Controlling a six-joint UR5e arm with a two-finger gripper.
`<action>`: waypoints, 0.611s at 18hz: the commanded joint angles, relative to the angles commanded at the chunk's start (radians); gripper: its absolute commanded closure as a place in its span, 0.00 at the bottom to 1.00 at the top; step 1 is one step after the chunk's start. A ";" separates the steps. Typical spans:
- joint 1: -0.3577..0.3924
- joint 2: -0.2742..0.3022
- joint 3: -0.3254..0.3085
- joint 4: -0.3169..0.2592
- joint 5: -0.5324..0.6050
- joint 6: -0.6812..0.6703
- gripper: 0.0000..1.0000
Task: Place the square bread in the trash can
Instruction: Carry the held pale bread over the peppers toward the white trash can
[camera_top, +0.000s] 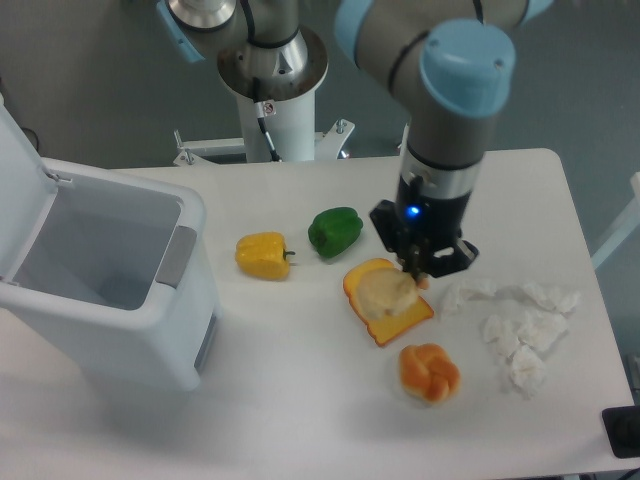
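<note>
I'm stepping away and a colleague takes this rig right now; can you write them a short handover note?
Tool: high over the square bread, at its upper right edge; it is closed on a pale piece.
Square bread: flat on the table, with a pale lumpy piece held in the gripper above it.
Trash can: at the table's left, lid open.
Done: nothing delivered yet.
Left: carry the pale piece left, drop it in the can.

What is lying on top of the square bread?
Nothing lies on the square bread; the gripper holds a pale lumpy piece above it. The bread's middle is hidden from view.
</note>
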 joint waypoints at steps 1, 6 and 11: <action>-0.012 0.014 -0.002 0.000 -0.015 -0.022 0.83; -0.083 0.092 -0.046 0.000 -0.077 -0.124 0.83; -0.169 0.152 -0.071 0.000 -0.117 -0.223 0.83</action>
